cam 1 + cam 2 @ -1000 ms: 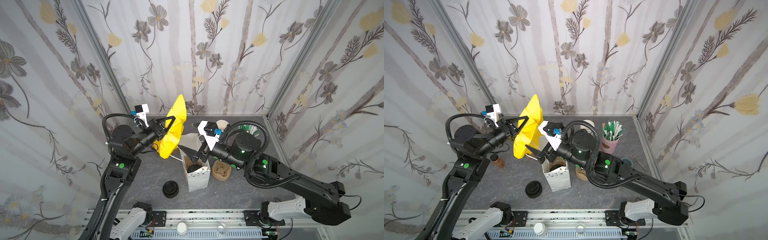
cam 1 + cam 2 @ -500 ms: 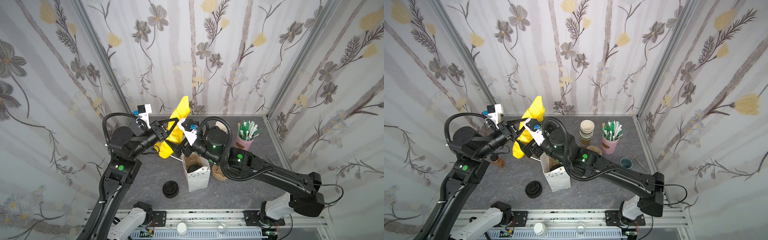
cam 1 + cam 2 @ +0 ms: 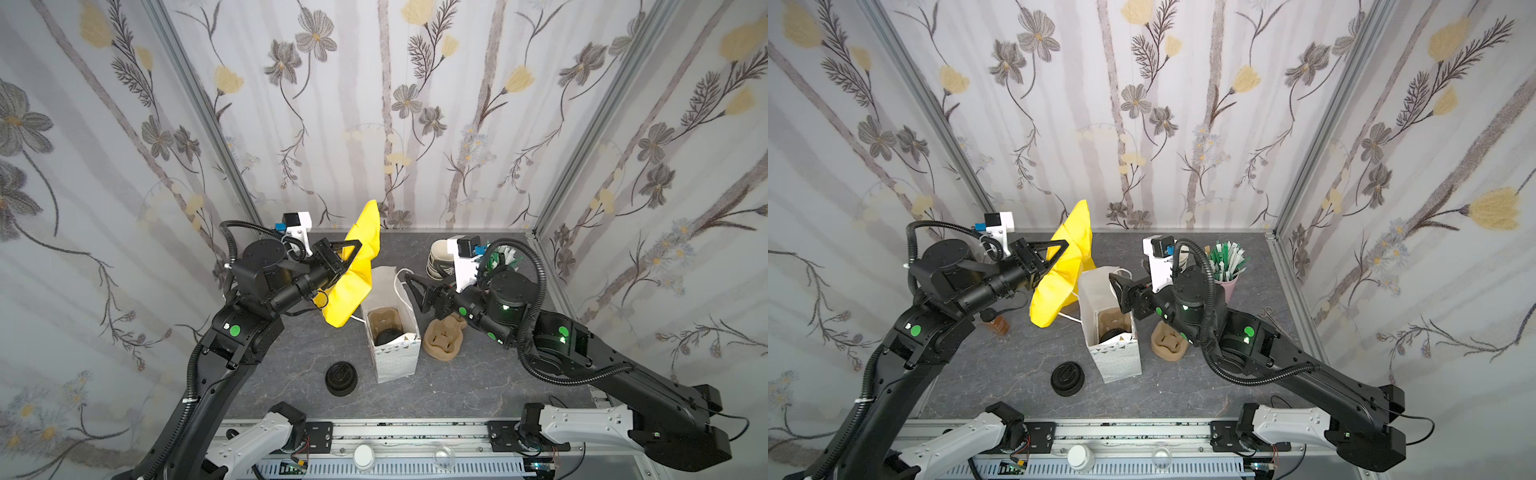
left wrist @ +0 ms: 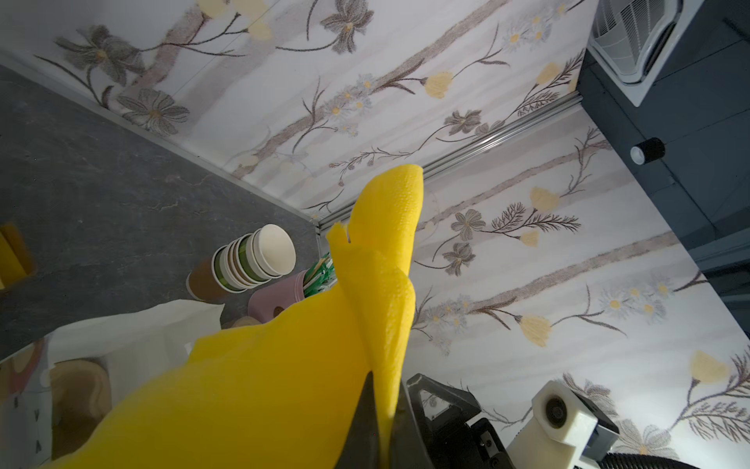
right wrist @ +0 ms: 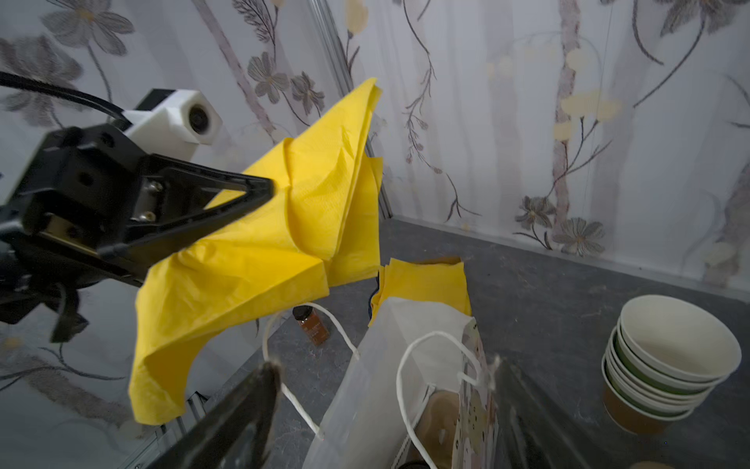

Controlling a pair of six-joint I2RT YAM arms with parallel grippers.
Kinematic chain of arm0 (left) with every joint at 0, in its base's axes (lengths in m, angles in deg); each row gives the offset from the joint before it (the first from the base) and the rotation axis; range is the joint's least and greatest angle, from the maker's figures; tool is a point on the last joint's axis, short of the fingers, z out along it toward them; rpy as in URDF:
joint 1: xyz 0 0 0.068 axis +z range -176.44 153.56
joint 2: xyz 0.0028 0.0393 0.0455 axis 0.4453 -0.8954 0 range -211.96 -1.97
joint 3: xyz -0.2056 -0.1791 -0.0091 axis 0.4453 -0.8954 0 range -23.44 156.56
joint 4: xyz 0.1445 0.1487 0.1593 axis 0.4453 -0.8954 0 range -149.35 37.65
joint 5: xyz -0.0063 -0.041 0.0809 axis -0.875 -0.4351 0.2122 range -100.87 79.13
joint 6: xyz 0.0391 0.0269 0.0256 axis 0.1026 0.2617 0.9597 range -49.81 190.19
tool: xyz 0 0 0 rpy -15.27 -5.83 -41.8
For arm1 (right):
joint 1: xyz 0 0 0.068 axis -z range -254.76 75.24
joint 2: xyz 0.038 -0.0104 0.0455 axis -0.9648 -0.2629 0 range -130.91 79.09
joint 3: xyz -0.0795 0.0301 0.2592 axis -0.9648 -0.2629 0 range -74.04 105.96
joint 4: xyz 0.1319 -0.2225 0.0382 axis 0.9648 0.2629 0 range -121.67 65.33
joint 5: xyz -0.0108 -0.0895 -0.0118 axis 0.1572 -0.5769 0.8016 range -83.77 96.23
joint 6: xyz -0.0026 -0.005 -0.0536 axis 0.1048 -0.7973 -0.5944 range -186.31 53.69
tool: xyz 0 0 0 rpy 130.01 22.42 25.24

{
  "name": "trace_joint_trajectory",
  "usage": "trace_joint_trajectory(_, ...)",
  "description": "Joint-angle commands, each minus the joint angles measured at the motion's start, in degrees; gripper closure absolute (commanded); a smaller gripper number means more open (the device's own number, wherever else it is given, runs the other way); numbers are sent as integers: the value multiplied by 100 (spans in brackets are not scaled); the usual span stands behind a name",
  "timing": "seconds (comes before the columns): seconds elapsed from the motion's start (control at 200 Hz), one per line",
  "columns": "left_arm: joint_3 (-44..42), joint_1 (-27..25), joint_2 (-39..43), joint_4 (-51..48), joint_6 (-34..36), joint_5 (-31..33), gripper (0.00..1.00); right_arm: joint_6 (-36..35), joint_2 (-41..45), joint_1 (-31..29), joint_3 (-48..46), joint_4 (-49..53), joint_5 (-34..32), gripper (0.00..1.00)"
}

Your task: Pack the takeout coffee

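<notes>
Just beside the open bag point(image 3: 395, 365), left jaws are pinching a yellow napkin point(image 3: 353, 286); right jaws are hovering spread at the bag's rim. The coffee point(image 3: 388, 336) is sitting inside. Napkin step: next, likely lowering it in.

Our black left arm point(image 3: 199, 399) and black right arm point(image 3: 648, 386)
We see round green stickers point(image 3: 235, 330), ribbed black cables point(image 3: 539, 266) and white wrist cameras point(image 3: 297, 224).

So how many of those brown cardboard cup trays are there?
2. One tray sits inside the white paper bag; a second tray lies on the table just right of the bag. Others may be nested beneath.
</notes>
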Motion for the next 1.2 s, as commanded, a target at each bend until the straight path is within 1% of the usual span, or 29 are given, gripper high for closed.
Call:
trace_joint_trajectory(0.0,529,-494,-330,-1436,133,1352,100,1106,-277,107,195,1016,-29,17)
trace_joint_trajectory(0.075,915,-785,-681,-1987,63,1687,100,1624,-582,237,331,1365,128,23)
trace_joint_trajectory(0.145,1217,-1035,-966,-2404,8,1974,100,1943,-830,349,352,1544,513,26)
trace_joint_trajectory(0.19,1373,-1172,-1085,-2615,-50,2197,100,2047,-955,370,318,1587,692,26)
trace_joint_trajectory(0.26,1559,-1250,-1217,-2897,-81,2433,100,2106,-1116,377,202,1599,887,27)
trace_joint_trajectory(0.35,1684,-1276,-1351,-3117,-114,2517,100,2162,-1290,400,123,1590,953,30)
trace_joint_trajectory(0.445,1750,-1340,-1471,-3124,-136,2452,100,2197,-1470,442,166,1588,853,45)
trace_joint_trajectory(0.505,1844,-1393,-1628,-3128,-132,2408,100,2206,-1553,448,191,1563,810,50)
trace_joint_trajectory(0.639,2051,-1438,-1844,-3124,-171,2218,100,2213,-1623,474,192,1497,796,78)
trace_joint_trajectory(0.709,2169,-1456,-1946,-3124,-245,2114,100,2233,-1549,467,122,1404,787,90)
trace_joint_trajectory(0.784,2246,-1456,-2054,-3116,-411,2030,100,2304,-1402,466,-31,1193,808,100)
trace_joint_trajectory(0.914,2446,-1457,-2285,-3073,-809,2009,100,2445,-1195,479,-319,777,888,100)
trace_joint_trajectory(0.974,2512,-1458,-2368,-3041,-931,2125,100,2518,-1172,475,-414,648,949,100)
trace_joint_trajectory(1.054,2337,-1460,-2323,-2779,-1260,2427,100,2638,-1167,480,-497,534,990,100)
trace_joint_trajectory(1.109,2193,-1451,-2258,-2350,-1384,2460,100,2710,-1170,475,-518,498,1005,100)
trace_joint_trajectory(1.194,2071,-1458,-2187,-2196,-1808,2531,100,2862,-1139,483,-544,525,878,100)
